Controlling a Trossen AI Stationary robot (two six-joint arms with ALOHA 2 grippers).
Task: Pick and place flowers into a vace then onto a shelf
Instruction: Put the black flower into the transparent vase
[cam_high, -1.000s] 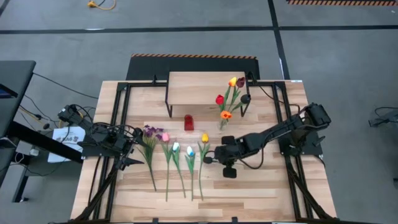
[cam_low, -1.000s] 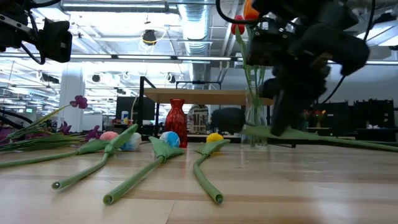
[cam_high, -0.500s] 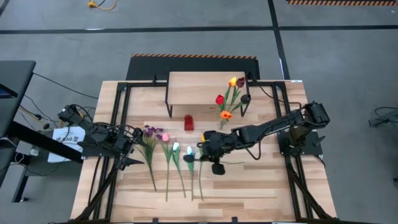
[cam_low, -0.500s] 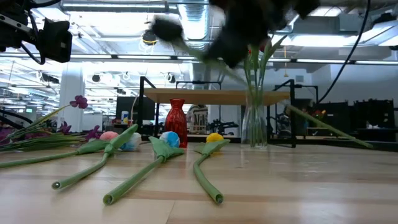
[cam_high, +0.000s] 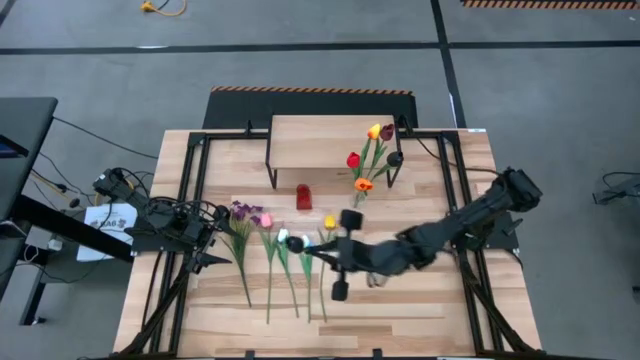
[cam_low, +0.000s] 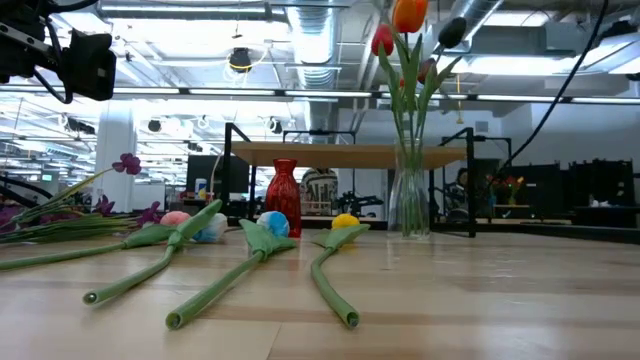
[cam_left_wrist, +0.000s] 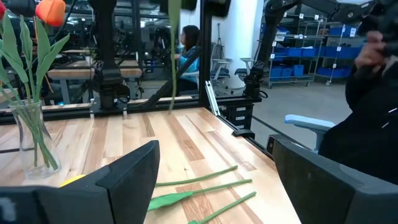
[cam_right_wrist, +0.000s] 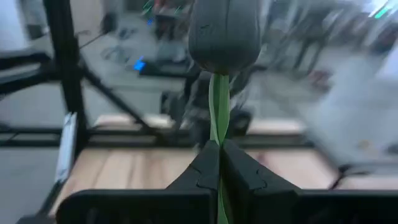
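My right gripper (cam_right_wrist: 219, 155) hovers over the table's middle (cam_high: 305, 248), shut on a dark tulip (cam_right_wrist: 224, 31) whose head stands above the fingers. The tulip's stem (cam_left_wrist: 172, 62) hangs below them. A clear vase (cam_low: 408, 200) with red, orange and dark flowers stands on the table in front of the shelf (cam_high: 330, 140). Several flowers (cam_high: 285, 260) lie in a row on the planks: purple, pink, white, yellow. My left gripper (cam_high: 212, 238) waits open at the table's left side. My right gripper pinches the tulip's green stem (cam_right_wrist: 217, 134) a little below the head, between its two fingers. The fingers come about level from the table's right and lie across the stem. The flower stands roughly upright, lifted clear of the table.
A small red vase (cam_high: 303, 197) stands in front of the shelf, left of the clear vase. Black frame rails (cam_high: 195, 190) run along both sides of the table. Bare planks lie near the front edge and at the right. A seated person (cam_left_wrist: 186, 46) shows beyond the table.
My right gripper has risen from the tabletop beside the clear vase and swung toward the table's left, tipping from pointing down to about level. It stays shut on the tulip, whose stem lay on the table and now hangs clear.
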